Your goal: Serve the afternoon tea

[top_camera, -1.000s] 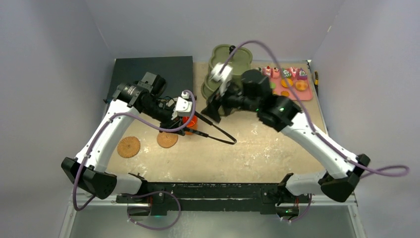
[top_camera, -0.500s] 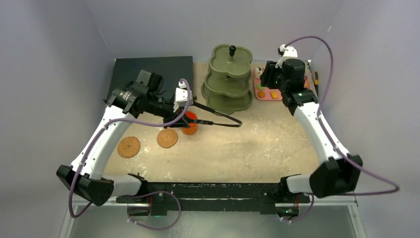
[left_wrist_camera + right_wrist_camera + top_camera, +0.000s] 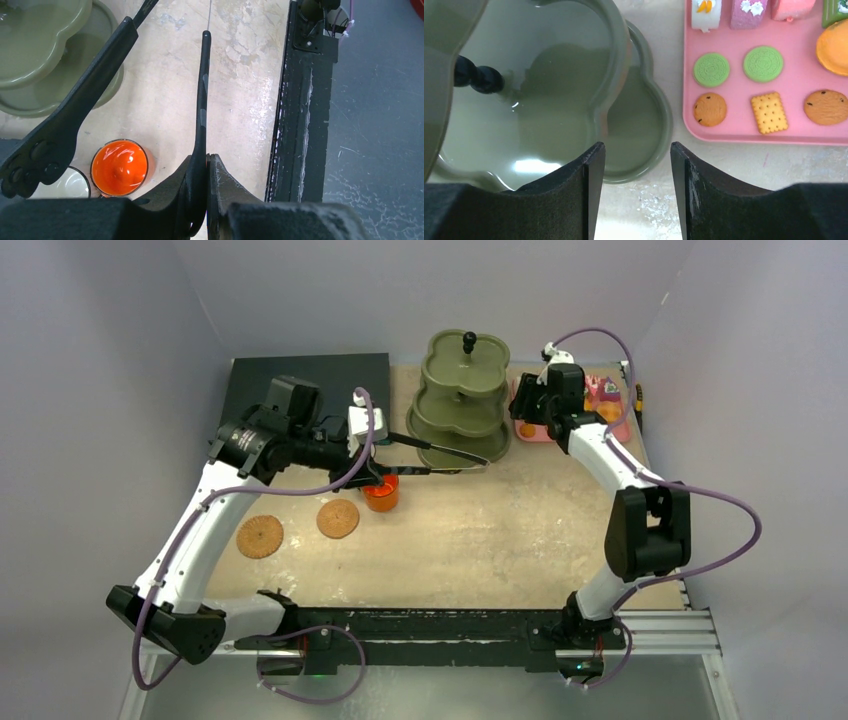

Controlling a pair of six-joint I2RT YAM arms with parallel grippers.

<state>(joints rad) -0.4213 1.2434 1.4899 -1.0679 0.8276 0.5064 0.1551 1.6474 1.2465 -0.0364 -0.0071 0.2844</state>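
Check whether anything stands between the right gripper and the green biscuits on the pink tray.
Nothing visible does. The right gripper hangs open over the rim of the olive-green stand, and the green biscuits lie uncovered on the pink tray beside it, with only bare table and tray between.

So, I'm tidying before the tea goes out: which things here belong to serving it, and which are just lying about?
Belongs: three-tier stand; orange mug; white mug; two cork coasters; green biscuits, orange biscuit and pink cakes on the pink tray; tongs in the left gripper.
Lying about: yellow-and-black tool at the far right.
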